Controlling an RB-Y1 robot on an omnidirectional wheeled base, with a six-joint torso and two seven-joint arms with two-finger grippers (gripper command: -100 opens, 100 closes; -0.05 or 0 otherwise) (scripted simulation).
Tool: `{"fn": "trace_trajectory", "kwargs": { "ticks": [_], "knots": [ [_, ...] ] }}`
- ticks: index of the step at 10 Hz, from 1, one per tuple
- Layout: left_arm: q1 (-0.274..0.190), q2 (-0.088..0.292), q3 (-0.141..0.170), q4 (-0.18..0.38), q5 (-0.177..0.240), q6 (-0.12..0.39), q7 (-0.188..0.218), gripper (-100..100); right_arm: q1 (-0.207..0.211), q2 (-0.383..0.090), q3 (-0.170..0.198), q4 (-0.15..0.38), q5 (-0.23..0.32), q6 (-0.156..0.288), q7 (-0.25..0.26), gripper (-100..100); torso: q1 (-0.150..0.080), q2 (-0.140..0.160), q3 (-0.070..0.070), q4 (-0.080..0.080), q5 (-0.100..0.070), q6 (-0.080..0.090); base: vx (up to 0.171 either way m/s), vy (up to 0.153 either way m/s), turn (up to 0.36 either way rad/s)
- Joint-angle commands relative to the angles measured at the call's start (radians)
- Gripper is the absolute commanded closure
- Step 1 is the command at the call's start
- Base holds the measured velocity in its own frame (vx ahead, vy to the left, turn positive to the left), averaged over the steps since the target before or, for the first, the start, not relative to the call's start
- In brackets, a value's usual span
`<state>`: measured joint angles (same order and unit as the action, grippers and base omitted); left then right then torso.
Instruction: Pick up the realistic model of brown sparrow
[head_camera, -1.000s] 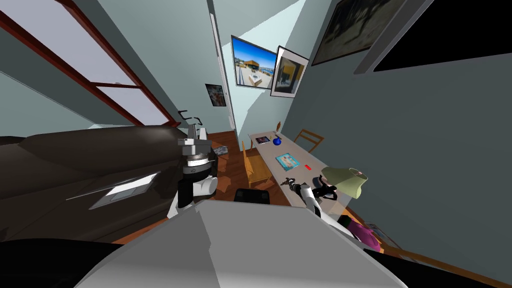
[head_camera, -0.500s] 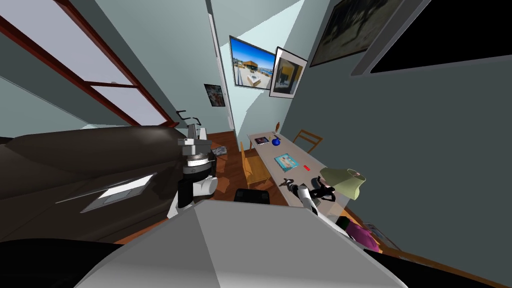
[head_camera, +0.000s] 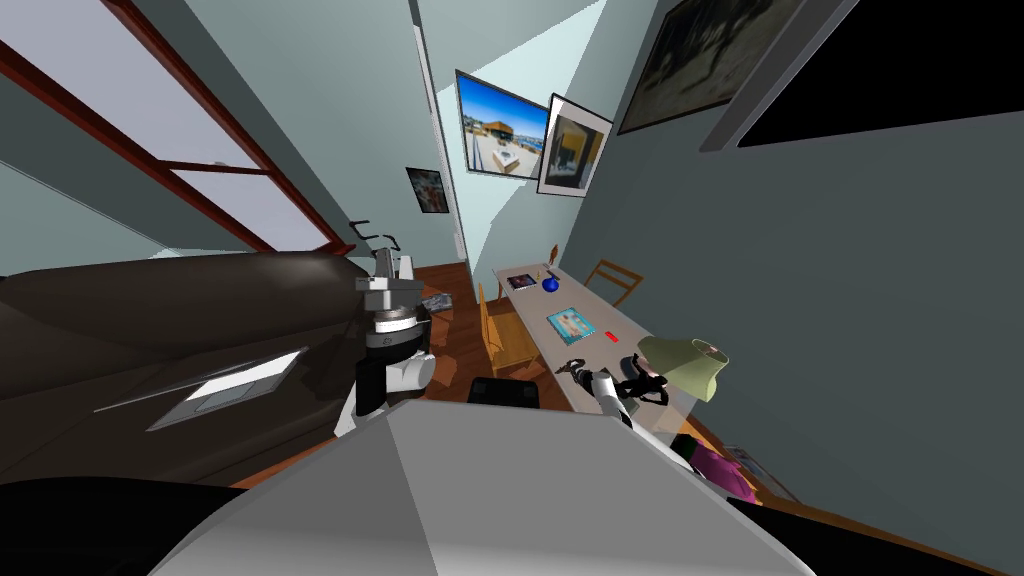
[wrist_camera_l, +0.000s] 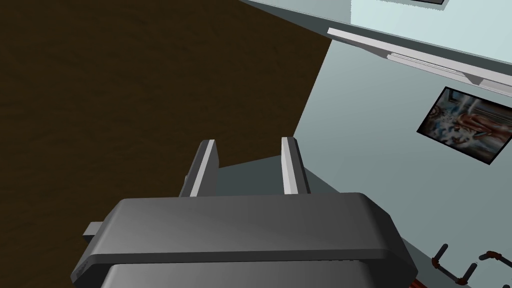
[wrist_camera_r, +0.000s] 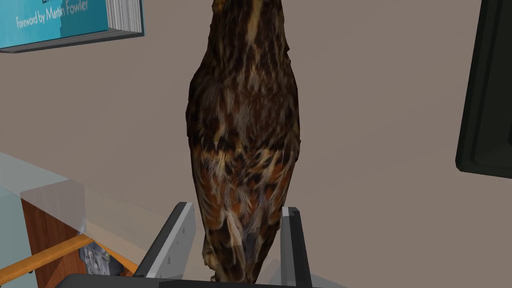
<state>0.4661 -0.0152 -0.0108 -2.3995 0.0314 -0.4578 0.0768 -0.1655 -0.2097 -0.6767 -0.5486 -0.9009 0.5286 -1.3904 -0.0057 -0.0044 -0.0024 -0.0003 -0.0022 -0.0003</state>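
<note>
The sparrow model lies on the long table, near its close end, streaked dark brown and buff, with its tail pointing back at the right gripper. That gripper's two blades stand apart, one on each side of the tail. The plumage nearly fills the gap, and one blade seems to sit right against the feathers, though I cannot be sure of contact. Further along the table top from the bird lies a teal book. A black object stands beside the bird, apart from it. Well off the table's edge, across the wooden floor, the left gripper is raised before a dark brown surface, blades parted with nothing between them.
</note>
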Motion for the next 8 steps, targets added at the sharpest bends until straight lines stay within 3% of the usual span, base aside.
{"fn": "trace_trajectory", "kwargs": {
  "ticks": [1,3,4,5,8],
  "knots": [
    [0.0,0.0,0.0,0.0,0.0,0.0,0.0,0,0.0,0.0,0.0,0.0,0.0,0.0,0.0,100,0.0,0.0,0.0,0.0,0.0,0.0,0.0,0.0,0.0],
    [0.0,0.0,0.0,0.0,0.0,0.0,0.0,0,0.0,0.0,0.0,0.0,0.0,0.0,0.0,100,0.0,0.0,0.0,0.0,0.0,0.0,0.0,0.0,0.0],
    [0.0,0.0,0.0,0.0,0.0,0.0,0.0,0,0.0,0.0,0.0,0.0,0.0,0.0,0.0,0,0.0,0.0,0.0,0.0,0.0,0.0,0.0,0.0,0.0],
    [0.0,0.0,0.0,0.0,0.0,0.0,0.0,0,0.004,-0.017,0.002,-0.024,0.011,0.024,-0.029,100,0.0,0.0,0.0,0.0,0.0,0.0,-0.033,0.035,0.03],
    [0.0,0.0,0.0,0.0,0.0,0.0,0.0,0,0.0,-0.057,0.002,-0.032,0.017,0.062,-0.058,100,0.007,0.005,0.003,0.001,0.001,0.0,-0.065,0.093,0.013]
  ]
}}
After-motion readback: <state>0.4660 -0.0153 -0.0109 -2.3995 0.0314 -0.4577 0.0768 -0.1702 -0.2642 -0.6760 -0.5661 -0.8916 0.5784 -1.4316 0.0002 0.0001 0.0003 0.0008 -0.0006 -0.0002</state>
